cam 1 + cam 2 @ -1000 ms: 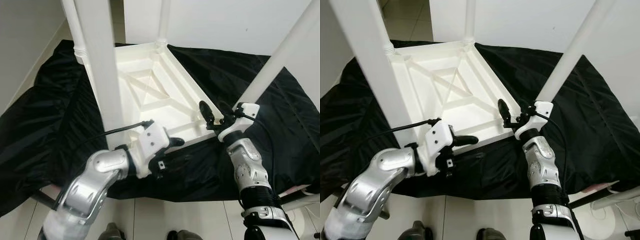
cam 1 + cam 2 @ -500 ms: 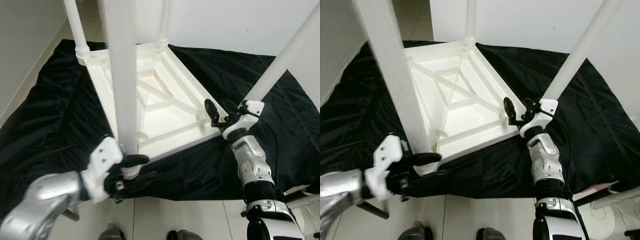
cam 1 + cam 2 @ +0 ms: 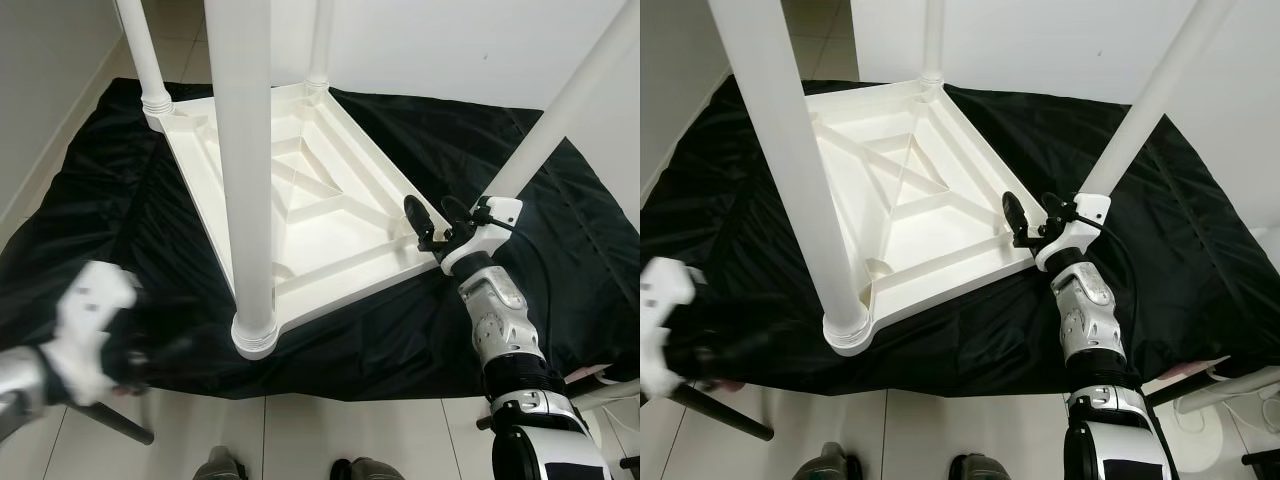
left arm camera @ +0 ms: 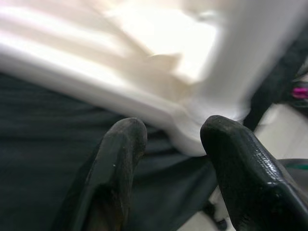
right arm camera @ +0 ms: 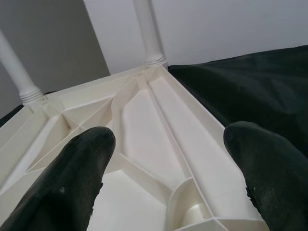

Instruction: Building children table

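1. We saw the children table [image 3: 300,200] lying upside down on the black cloth [image 3: 120,220] spread on a raised table, legs pointing up.
2. Near leg [image 3: 245,170] was seated in the tabletop corner closest to our left side, collar [image 3: 256,335] at the cloth's front edge.
3. Our right end effector [image 3: 1032,222] hovered at the tabletop's near right corner, fingers spread, gripping nothing; the right wrist view showed a ribbed pocket of the tabletop's underside between the fingers.
4. A slanted leg [image 3: 1145,105] rose right behind that end effector, long axis tilted up and away to the right.
5. Our left end effector [image 4: 168,159] was motion-blurred, apart from the near leg's collar, fingers parted, nothing held.
6. Judgement: no corner was open; all four legs looked seated.
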You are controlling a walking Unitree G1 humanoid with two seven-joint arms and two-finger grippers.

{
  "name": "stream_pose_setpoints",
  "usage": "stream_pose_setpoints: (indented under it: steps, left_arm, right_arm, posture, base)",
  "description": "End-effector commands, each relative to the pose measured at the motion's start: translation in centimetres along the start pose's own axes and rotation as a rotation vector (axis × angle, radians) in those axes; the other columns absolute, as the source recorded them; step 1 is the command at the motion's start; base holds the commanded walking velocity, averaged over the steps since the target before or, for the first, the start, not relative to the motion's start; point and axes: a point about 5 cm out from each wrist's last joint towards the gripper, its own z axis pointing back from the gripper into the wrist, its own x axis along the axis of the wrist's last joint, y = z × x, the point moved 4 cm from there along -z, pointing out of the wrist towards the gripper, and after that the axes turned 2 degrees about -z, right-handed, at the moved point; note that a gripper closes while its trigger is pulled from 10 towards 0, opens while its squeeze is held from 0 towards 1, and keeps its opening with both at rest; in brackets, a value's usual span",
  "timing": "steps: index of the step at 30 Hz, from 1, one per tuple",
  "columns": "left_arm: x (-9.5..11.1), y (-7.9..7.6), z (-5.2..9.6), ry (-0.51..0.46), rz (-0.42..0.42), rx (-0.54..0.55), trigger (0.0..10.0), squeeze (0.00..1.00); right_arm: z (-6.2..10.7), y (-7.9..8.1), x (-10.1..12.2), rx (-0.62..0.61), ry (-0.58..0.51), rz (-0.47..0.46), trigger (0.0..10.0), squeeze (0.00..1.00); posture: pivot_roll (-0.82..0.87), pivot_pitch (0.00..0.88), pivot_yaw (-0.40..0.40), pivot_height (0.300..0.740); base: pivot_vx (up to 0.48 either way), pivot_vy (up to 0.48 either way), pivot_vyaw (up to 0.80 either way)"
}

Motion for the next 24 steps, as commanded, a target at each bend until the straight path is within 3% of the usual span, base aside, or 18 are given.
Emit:
stream_pose_setpoints:
  steps: [1, 4, 5, 9, 10, 11, 14, 15, 17, 22, 24]
  left_arm:
    - [0.1, 0.5, 0.8, 0.003, -0.019, -0.008, 10.0, 0.0]
    - [0.3, 1.7, 1.1, -0.007, -0.029, 0.056, 10.0, 0.0]
    - [1.0, 3.7, 1.2, -0.045, -0.068, 0.163, 10.0, 0.0]
    - [1.0, 3.7, 1.2, -0.045, -0.068, 0.163, 10.0, 0.0]
    - [1.7, 5.3, 1.2, -0.084, -0.093, 0.256, 10.0, 0.0]
    - [3.1, 6.7, 0.2, -0.16, -0.117, 0.351, 10.0, 0.0]
    - [3.1, 6.7, 0.2, -0.16, -0.117, 0.351, 10.0, 0.0]
    - [4.3, 7.7, -0.8, -0.232, -0.101, 0.412, 10.0, 0.0]
    - [6.6, 8.3, -3.0, -0.355, -0.074, 0.471, 10.0, 0.0]
    - [7.7, 8.3, -4.5, -0.412, -0.048, 0.47, 10.0, 0.0]
    - [8.9, 7.7, -6.2, -0.446, -0.053, 0.437, 10.0, 0.0]
  right_arm:
    - [-0.2, 0.6, -0.2, 0.024, 0.007, 0.006, 10.0, 0.0]
    - [-0.2, 0.9, -0.5, 0.043, 0.015, 0.009, 10.0, 0.0]
    - [-0.1, 1.4, -0.9, 0.06, 0.029, 0.013, 10.0, 0.0]
    - [-0.1, 1.4, -0.9, 0.06, 0.029, 0.013, 10.0, 0.0]
    - [0.0, 1.8, -1.4, 0.071, 0.041, 0.013, 10.0, 0.0]
    - [0.6, 2.5, -2.4, 0.077, 0.077, 0.037, 10.0, 0.0]
    - [0.6, 2.5, -2.4, 0.077, 0.077, 0.037, 10.0, 0.0]
    - [1.1, 3.1, -3.3, 0.08, 0.108, 0.065, 10.0, 0.0]
    - [2.0, 2.9, -4.5, 0.009, 0.17, 0.159, 10.0, 0.0]
    - [2.5, 2.1, -4.9, -0.06, 0.209, 0.235, 10.0, 0.0]
    - [3.1, 2.0, -4.9, -0.089, 0.215, 0.296, 10.0, 0.0]
  posture:
    - [0.05, 0.057, -0.072, 0.74]
    - [0.05, 0.057, -0.075, 0.74]
    - [0.06, 0.058, -0.076, 0.74]
    - [0.06, 0.058, -0.076, 0.74]
    - [0.06, 0.058, -0.08, 0.74]
    - [0.05, 0.061, -0.08, 0.74]
    - [0.05, 0.061, -0.08, 0.74]
    - [0.04, 0.064, -0.078, 0.74]
    - [0.03, 0.067, -0.072, 0.74]
    - [0.0, 0.073, -0.058, 0.74]
    - [-0.01, 0.075, -0.053, 0.74]
  base:
    - [0.0, 0.0, 0.0]
    - [0.0, 0.0, 0.0]
    - [0.0, 0.0, 0.0]
    - [0.0, 0.0, 0.0]
    - [0.0, 0.0, 0.0]
    - [0.0, 0.0, 0.0]
    - [0.0, 0.0, 0.0]
    - [0.0, 0.0, 0.0]
    - [0.0, 0.0, 0.0]
    - [0.0, 0.0, 0.0]
    - [0.0, 0.0, 0.0]
